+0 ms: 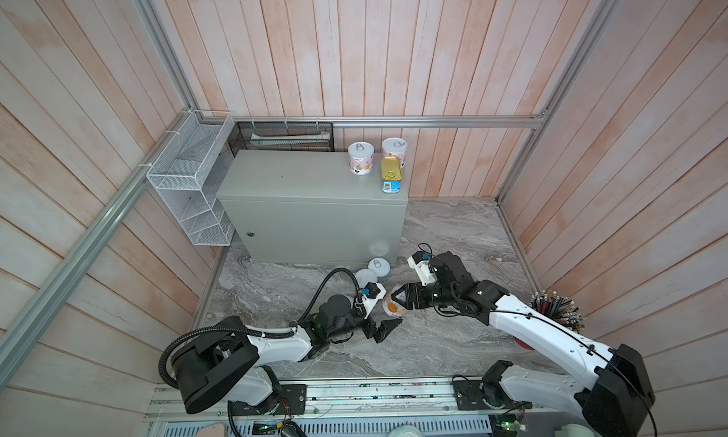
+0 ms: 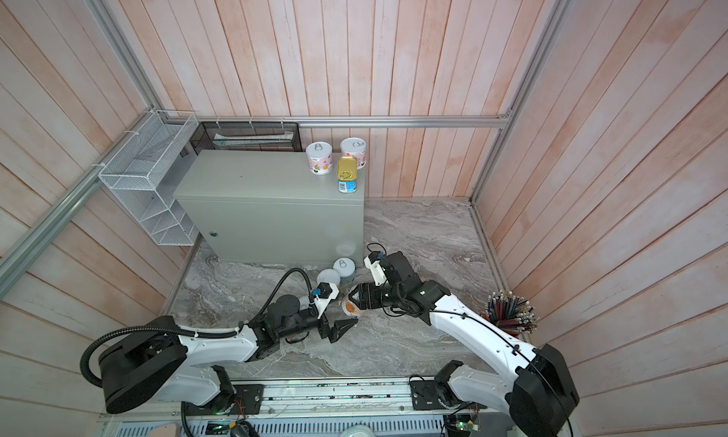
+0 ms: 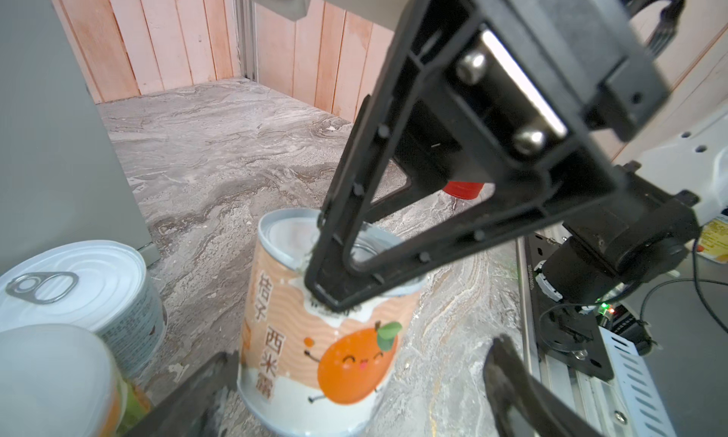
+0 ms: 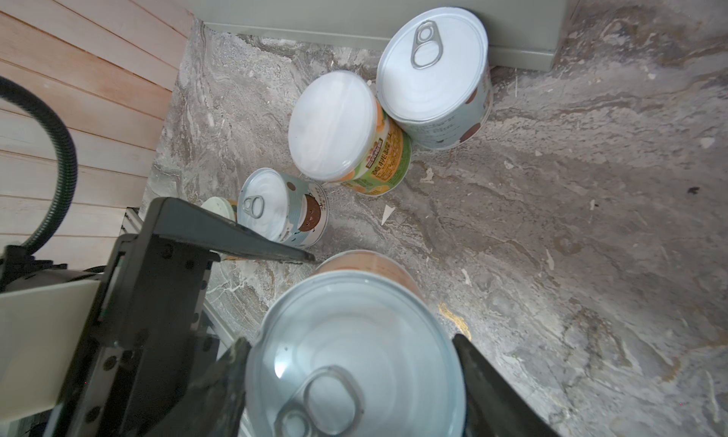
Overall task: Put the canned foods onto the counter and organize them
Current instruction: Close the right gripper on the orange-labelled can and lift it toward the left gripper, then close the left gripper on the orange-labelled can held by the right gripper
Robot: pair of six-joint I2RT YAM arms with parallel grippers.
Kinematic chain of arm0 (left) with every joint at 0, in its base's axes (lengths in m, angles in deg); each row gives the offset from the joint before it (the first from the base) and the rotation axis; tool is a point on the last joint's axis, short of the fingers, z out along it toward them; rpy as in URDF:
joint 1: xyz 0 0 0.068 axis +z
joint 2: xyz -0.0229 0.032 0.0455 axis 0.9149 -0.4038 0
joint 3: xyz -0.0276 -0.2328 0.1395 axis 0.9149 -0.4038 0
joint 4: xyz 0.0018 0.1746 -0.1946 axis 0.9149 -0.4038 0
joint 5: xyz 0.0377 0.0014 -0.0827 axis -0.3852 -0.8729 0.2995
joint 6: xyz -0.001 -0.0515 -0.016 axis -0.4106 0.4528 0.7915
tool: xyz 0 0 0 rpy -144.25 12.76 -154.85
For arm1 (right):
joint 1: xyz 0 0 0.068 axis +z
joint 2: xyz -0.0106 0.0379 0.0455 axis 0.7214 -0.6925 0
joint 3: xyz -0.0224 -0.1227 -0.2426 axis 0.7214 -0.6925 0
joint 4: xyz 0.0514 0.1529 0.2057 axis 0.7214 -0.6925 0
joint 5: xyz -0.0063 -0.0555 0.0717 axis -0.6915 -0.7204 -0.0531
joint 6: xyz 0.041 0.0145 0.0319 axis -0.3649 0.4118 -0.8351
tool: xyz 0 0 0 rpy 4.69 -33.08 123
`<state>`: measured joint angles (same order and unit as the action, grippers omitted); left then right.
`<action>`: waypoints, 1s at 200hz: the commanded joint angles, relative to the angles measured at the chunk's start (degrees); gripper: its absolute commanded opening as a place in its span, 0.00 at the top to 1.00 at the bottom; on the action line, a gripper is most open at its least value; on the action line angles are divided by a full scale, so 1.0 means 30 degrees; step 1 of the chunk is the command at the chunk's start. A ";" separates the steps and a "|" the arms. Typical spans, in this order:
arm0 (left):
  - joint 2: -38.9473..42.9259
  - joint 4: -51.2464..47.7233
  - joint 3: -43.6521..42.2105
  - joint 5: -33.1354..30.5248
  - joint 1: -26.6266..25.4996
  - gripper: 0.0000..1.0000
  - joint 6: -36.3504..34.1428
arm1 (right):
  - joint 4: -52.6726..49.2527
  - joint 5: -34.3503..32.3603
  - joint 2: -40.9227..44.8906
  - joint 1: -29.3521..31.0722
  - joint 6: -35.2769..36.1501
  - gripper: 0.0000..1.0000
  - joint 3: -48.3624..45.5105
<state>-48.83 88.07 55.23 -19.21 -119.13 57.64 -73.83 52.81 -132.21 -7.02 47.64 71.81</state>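
My right gripper (image 4: 354, 360) is shut on an orange-label can (image 4: 354, 336), one finger on each side of its pull-tab lid. In the left wrist view that can (image 3: 327, 336) leans a little over the marble. My left gripper (image 3: 362, 360) is open around its lower part, with a gap on one side. In both top views the can (image 1: 391, 308) sits between the two grippers. The grey counter (image 1: 299, 179) carries two pink cans (image 1: 360, 158) (image 1: 394, 149) and a gold-topped blue tin (image 1: 391, 175) at its right end.
Against the counter's foot stand a pull-tab can (image 4: 433, 76) and a plastic-lidded can (image 4: 335, 128), with two smaller cans (image 4: 275, 206) (image 4: 218, 208) nearer the left arm. A red cup of pencils (image 1: 555, 313) stands at the right, a white wire basket (image 1: 189, 179) at the left.
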 commanded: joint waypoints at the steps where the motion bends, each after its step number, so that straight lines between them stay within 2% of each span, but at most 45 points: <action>1: -0.0337 0.0795 0.0602 0.0285 -0.0075 0.00 -0.0101 | 0.0555 0.1313 0.0562 -0.0147 0.0279 0.36 0.0663; 112: -0.1946 0.1305 0.1759 0.0438 -0.0075 0.00 -0.0412 | 0.0808 0.1902 0.1649 -0.0273 -0.0211 0.36 0.0127; 142: -0.2136 0.1647 0.1755 0.0293 -0.0082 0.00 -0.0291 | 0.1410 0.2670 0.1478 -0.0353 -0.0460 0.36 -0.0241; 200: -0.2387 0.1665 0.2230 0.0324 -0.0097 0.01 -0.0436 | 0.1817 0.2566 0.1386 -0.0422 -0.0554 0.36 -0.0408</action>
<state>-54.88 90.79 59.99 -19.16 -119.13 57.21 -72.52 58.58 -128.80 -7.89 46.83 70.54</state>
